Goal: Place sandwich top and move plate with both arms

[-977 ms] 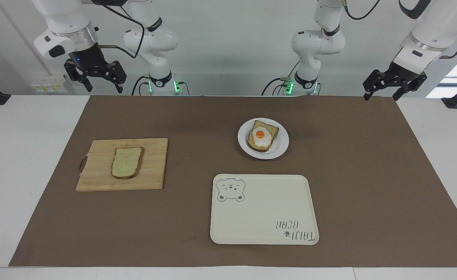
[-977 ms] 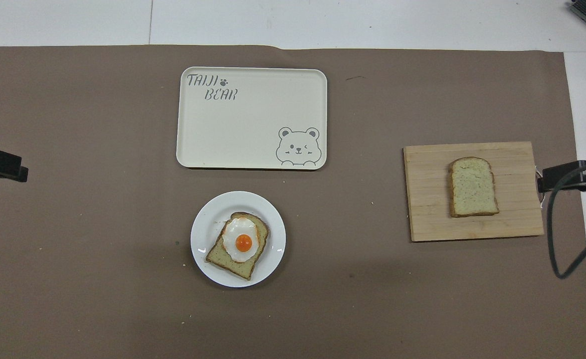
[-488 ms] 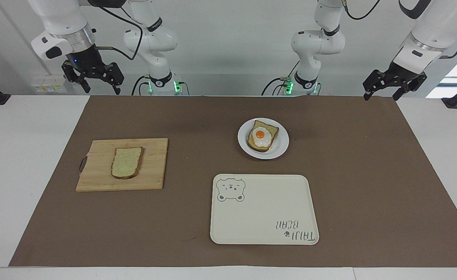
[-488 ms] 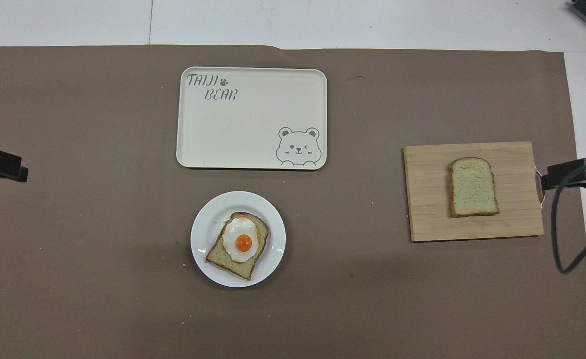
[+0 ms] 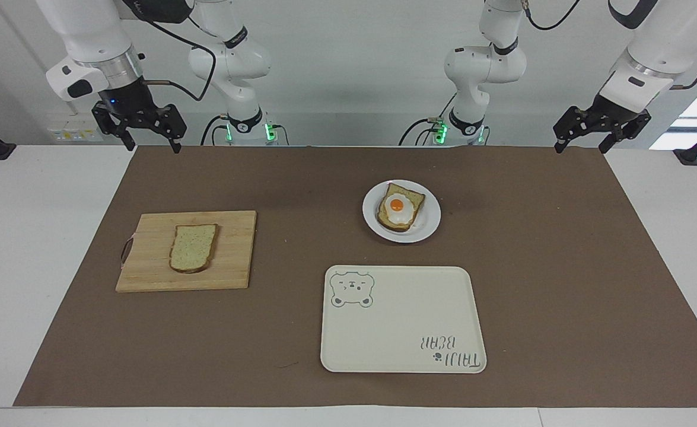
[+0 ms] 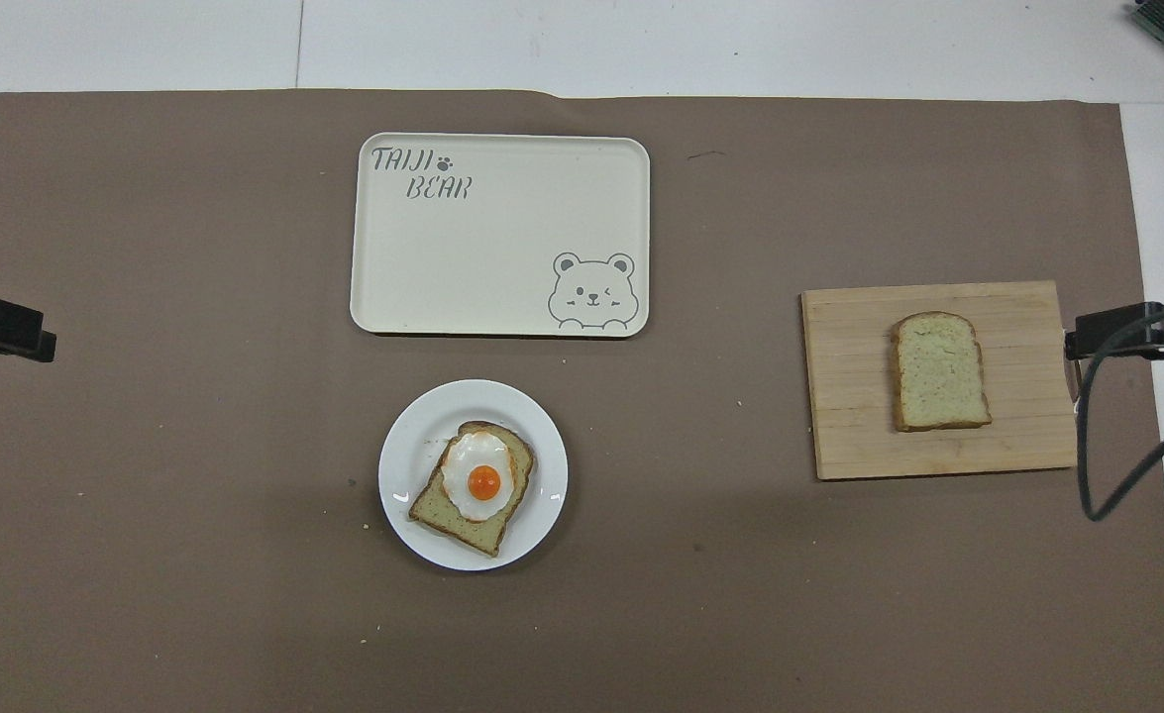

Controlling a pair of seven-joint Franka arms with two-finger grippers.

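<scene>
facing cam: high up across the table, looks back at both robots, whole brown mat (image 5: 562,267) in frame, arm bases at top. overhead cam: high above robots' end, looks fwd & steeply down, a bit closer in, mat nearly fills frame. both share mat, tray (image 5: 395,338) (image 6: 482,297), cutting board (image 5: 235,249) (image 6: 849,396), half a turn apart.

It was a robotics lab: two white arms (image 5: 229,65) stood bolted at a white tabletop (image 5: 40,249) covered by brown paper (image 5: 562,267), cables trailing against bare grey walls.
</scene>
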